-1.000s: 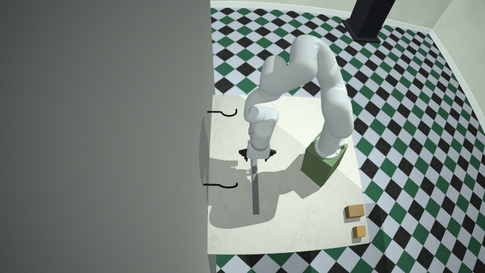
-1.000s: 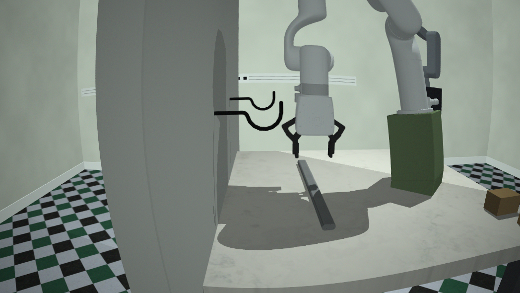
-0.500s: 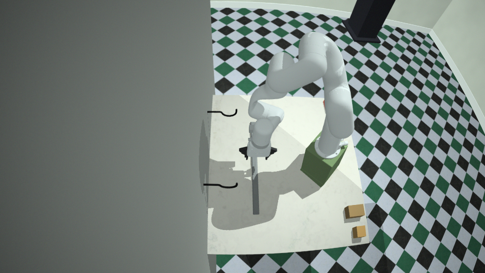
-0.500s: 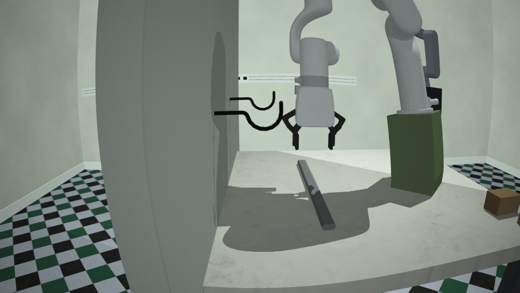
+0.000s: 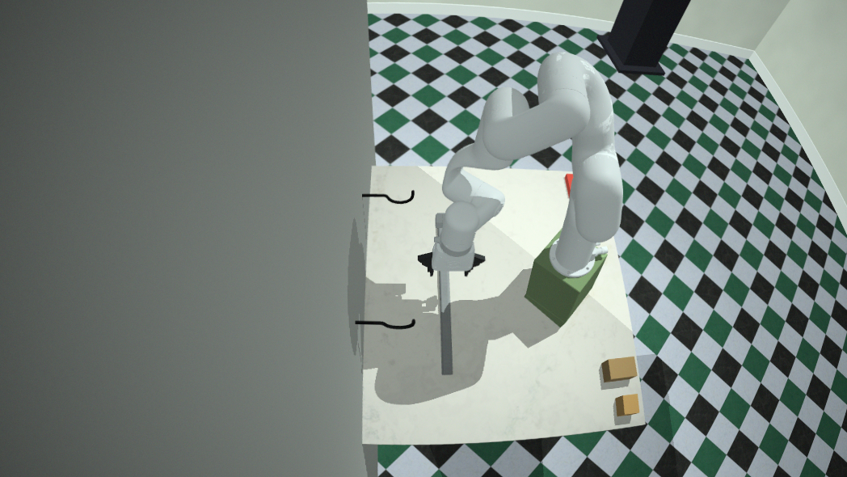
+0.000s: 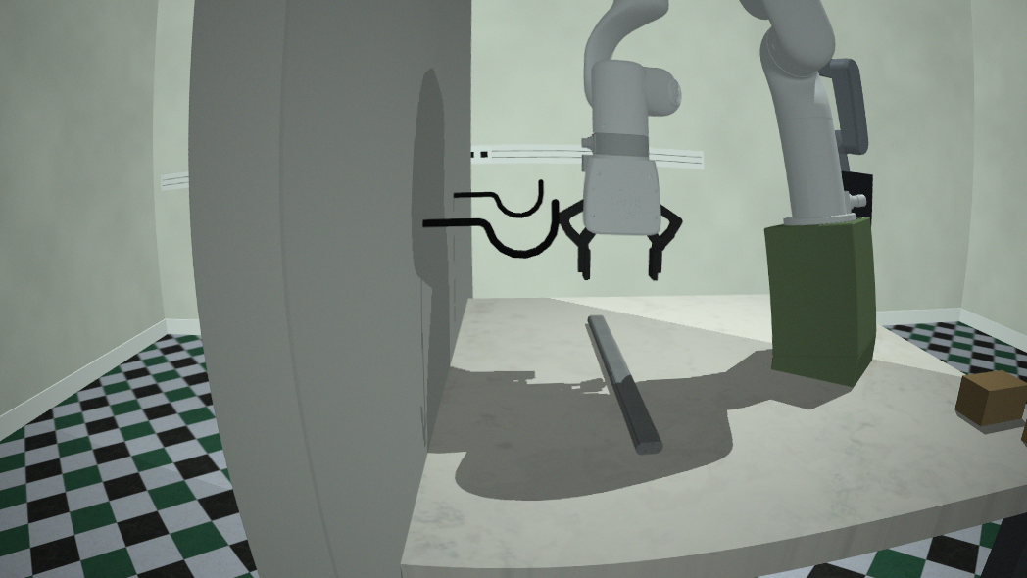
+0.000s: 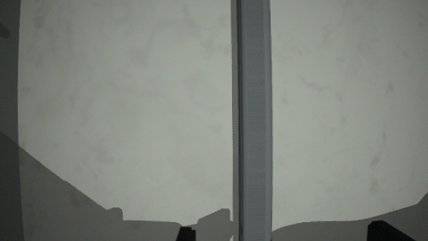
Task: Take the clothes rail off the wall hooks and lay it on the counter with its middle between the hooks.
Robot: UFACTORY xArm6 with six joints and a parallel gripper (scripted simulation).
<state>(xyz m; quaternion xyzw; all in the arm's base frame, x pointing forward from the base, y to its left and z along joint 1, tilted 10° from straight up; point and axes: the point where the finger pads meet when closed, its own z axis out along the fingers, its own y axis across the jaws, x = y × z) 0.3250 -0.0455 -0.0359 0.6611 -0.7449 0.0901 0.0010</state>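
The grey clothes rail lies flat on the pale counter, roughly parallel to the wall and out from the two black hooks. It also shows in the exterior view and runs up the middle of the wrist view. Both hooks are empty. My gripper hangs open and empty well above the rail's far part, fingers pointing down; it also shows from above. The fingertips only just show at the bottom of the wrist view.
The grey wall stands along the counter's left edge. The green base block carries the arm. Two brown boxes sit near the counter's right front corner. A red thing peeks out behind the arm.
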